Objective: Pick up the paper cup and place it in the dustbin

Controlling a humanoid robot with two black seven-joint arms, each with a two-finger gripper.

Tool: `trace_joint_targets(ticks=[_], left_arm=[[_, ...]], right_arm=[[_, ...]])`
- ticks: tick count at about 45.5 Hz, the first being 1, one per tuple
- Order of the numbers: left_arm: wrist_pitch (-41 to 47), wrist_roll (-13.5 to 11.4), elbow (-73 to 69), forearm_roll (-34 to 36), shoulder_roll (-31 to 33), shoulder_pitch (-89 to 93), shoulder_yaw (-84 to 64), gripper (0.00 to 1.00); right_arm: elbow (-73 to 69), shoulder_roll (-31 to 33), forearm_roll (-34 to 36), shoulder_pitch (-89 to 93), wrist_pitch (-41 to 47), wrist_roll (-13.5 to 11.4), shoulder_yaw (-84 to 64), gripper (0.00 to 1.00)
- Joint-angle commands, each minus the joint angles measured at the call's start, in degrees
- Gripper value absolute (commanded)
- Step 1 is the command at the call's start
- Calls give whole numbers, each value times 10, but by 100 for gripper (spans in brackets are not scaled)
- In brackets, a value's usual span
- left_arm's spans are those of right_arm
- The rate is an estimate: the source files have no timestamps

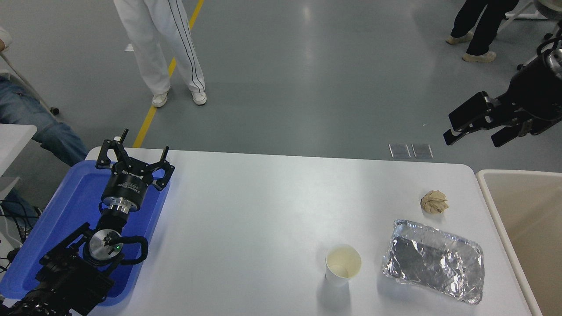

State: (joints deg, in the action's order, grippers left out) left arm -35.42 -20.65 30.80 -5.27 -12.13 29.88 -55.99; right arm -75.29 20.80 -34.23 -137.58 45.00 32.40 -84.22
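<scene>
The white paper cup [343, 265] stands upright on the white table near its front edge, right of centre, cream inside showing. The beige dustbin [488, 193] sits off the table's right edge, only its rim and tan inside wall visible. My right gripper [473, 130] hangs open and empty high above the floor beyond the table's far right corner, far from the cup. My left gripper [134, 152] is parked open over the blue tray at the lower left.
A crumpled brown paper ball [434, 202] and a crinkled silver foil tray [436, 260] lie right of the cup. A flat blue tray [66, 215] is at the table's left. People's legs [167, 48] stand on the floor beyond the table.
</scene>
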Motion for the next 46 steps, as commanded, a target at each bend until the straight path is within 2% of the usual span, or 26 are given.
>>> trace_joint_targets(ticks=[1,9,19,31,37,46], left_arm=[[0,0,0,0,0,0,0,100],[0,0,0,0,0,0,0,100],[0,0,0,0,0,0,0,100],[0,0,0,0,0,0,0,100],[0,0,0,0,0,0,0,100],[0,0,0,0,0,0,0,100]], right_arm=[[-18,-17,-25,-30,0,-2,-5,100],[-15,-26,-47,-25,0,-4,-3,100],[-14,-24,37,-28,0,-3,14,100],[-14,-36,50,-16,0,-2,27,100],[-13,-45,107,-2,0,-2,30,100],[-11,-54,116,12,0,-3,53,100]])
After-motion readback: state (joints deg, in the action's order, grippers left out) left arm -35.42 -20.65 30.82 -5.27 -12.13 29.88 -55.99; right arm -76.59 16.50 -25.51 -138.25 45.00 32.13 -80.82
